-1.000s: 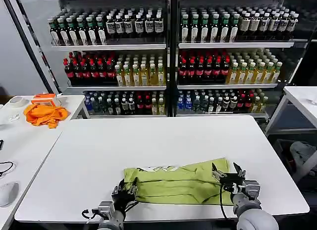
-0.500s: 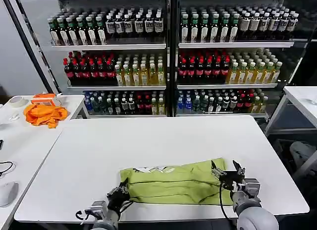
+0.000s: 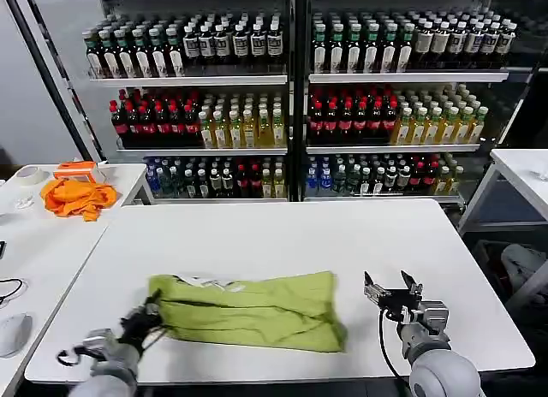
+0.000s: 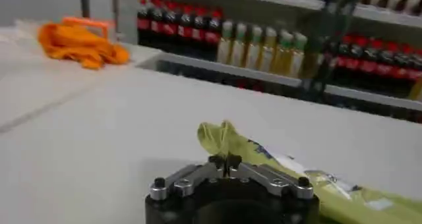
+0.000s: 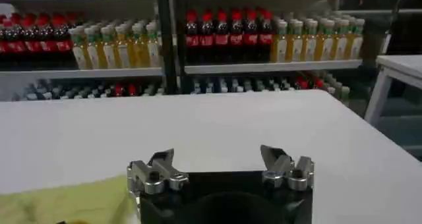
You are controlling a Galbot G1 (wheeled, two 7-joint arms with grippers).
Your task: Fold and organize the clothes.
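Shifted toward the robot's left since the earlier frames, the folded lime T-shirt point(image 3: 248, 310) now lies left of centre near the front edge of the white table point(image 3: 282, 234), clear of the right gripper. Behind the table stands a shelving unit of bottled drinks point(image 3: 291, 97). An orange cloth point(image 3: 79, 197) rests on the side table to the left. The left gripper point(image 3: 147, 318) is at the shirt's left end, fingers clenched on a pinch of its fabric. The right gripper point(image 3: 392, 291) hovers just right of the shirt, fingers spread and released.
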